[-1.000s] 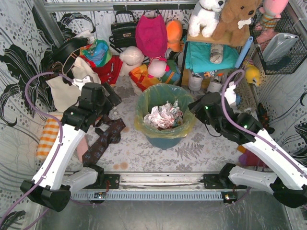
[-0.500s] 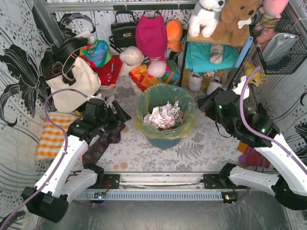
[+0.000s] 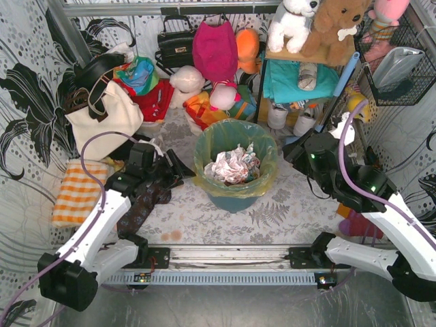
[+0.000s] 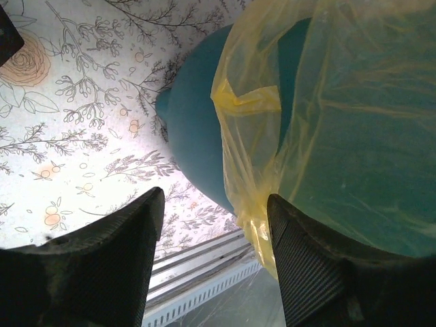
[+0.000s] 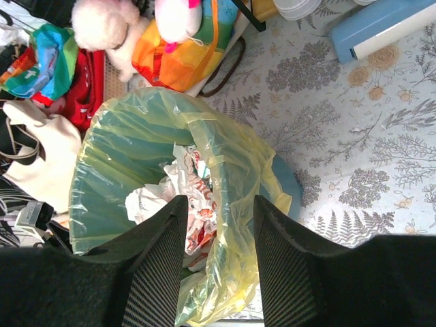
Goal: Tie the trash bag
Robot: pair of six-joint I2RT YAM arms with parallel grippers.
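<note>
The trash bag [image 3: 204,146] is thin yellow-green plastic lining a teal bin [image 3: 231,201] at mid-table, its top folded out over the rim and crumpled white paper [image 3: 231,165] inside. My left gripper [image 3: 178,168] is low beside the bin's left wall. In the left wrist view it [image 4: 214,201] is open, and the bag's hanging hem [image 4: 262,170] comes down just by the right finger [image 4: 313,259], ungripped. My right gripper [image 3: 291,151] hovers off the bin's right rim. In the right wrist view it [image 5: 219,204] is open, with the bag's rim [image 5: 231,157] below the gap.
A cream tote bag [image 3: 102,119] and an orange striped cloth [image 3: 75,194] lie at the left, and a dark patterned cloth [image 3: 139,204] under the left arm. Bags and soft toys crowd the back. A shelf [image 3: 303,78] and a wire basket [image 3: 395,61] stand at the right.
My left arm has come down and to the right, from near the tote bag to the bin's left side. My right gripper has drawn back slightly from the bin's rim.
</note>
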